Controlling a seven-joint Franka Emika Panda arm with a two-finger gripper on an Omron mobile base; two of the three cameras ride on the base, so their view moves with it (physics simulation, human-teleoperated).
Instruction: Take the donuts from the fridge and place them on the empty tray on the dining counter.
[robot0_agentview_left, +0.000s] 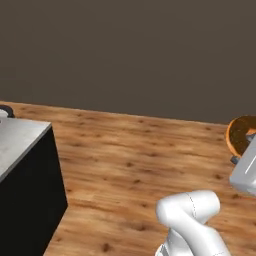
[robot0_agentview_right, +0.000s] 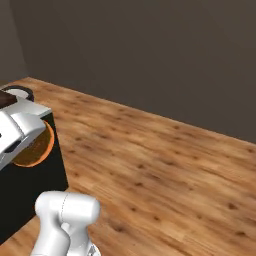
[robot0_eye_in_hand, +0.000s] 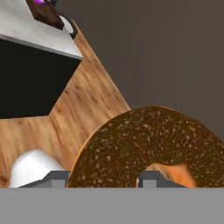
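Note:
My gripper (robot0_eye_in_hand: 104, 179) is shut on the orange-brown glazed donut (robot0_eye_in_hand: 153, 144), which stands on edge between the fingers. The same donut (robot0_agentview_left: 242, 134) shows at the right edge of the left base view and beside the counter's black side in the right base view (robot0_agentview_right: 36, 148). The dining counter (robot0_eye_in_hand: 26, 30) has a grey marble top on a black base. On it lies a dark brown tray (robot0_eye_in_hand: 43, 14) with a bit of purple-magenta showing on top at the picture's edge. The fridge is out of view.
A black-rimmed stool stands behind the counter's corner beyond the tray. Wooden floor (robot0_agentview_left: 140, 160) stretches ahead to a plain dark wall (robot0_agentview_left: 130, 50). The counter's corner (robot0_agentview_left: 47, 125) juts in from the left.

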